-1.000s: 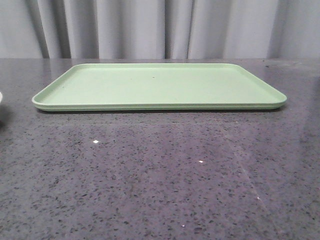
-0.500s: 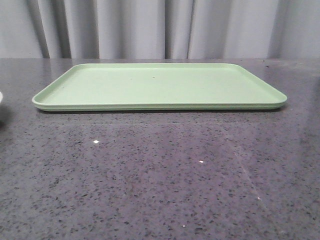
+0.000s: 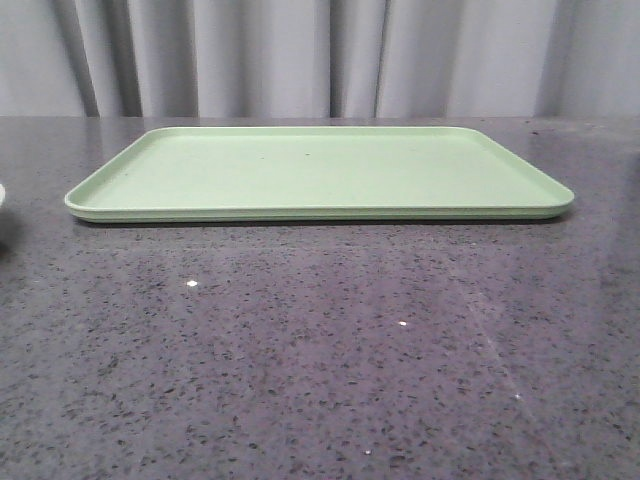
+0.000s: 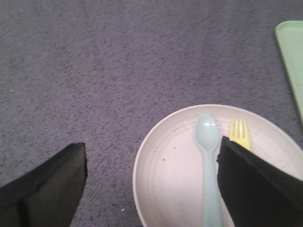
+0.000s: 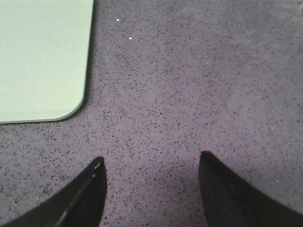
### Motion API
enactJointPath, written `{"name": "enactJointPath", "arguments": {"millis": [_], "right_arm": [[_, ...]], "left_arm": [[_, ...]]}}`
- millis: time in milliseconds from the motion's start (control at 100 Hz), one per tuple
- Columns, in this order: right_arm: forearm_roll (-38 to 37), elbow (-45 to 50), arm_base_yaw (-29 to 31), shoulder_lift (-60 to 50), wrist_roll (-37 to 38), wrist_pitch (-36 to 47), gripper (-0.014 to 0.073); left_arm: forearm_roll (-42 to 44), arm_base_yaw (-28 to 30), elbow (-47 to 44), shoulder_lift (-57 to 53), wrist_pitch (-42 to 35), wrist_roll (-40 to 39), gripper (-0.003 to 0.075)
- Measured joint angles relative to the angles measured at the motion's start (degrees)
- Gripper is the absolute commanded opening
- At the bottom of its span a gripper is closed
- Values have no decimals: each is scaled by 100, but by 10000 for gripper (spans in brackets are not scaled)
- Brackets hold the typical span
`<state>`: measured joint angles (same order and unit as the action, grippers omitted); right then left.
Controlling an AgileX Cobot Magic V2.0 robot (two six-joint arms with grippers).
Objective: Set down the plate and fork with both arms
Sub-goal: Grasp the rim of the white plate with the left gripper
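In the left wrist view the pale pinkish-cream plate (image 4: pixel 173 175) lies on the dark speckled table, with the yellow fork (image 4: pixel 239 134) and a pale blue-green spoon (image 4: pixel 208 156) inside it. My left gripper (image 4: pixel 152 153) hangs open above the plate's rim; one finger is over bare table, the other covers the fork's handle. Only a sliver of the plate (image 3: pixel 2 195) shows at the front view's left edge. My right gripper (image 5: pixel 151 163) is open over bare table, with nothing between its fingers. Neither gripper appears in the front view.
A flat rectangular light-green tray (image 3: pixel 320 170) lies across the middle of the table toward the back; its corner (image 5: pixel 42 61) sits close to the right gripper, and an edge (image 4: pixel 291 56) shows beside the plate. Grey curtains hang behind the table.
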<state>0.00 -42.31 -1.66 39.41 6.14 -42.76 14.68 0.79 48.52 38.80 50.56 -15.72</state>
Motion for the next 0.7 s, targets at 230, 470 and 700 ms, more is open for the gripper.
{"name": "enactJointPath", "arguments": {"millis": [230, 470, 700], "right_arm": [[0, -268, 0, 235, 0, -128, 442], [0, -281, -77, 243, 0, -160, 442], [0, -281, -254, 243, 0, -162, 442]], "left_arm": [[127, 79, 195, 978, 190, -112, 543], [-251, 917, 208, 1924, -132, -41, 543], [-675, 1183, 208, 2673, -268, 491, 542]]}}
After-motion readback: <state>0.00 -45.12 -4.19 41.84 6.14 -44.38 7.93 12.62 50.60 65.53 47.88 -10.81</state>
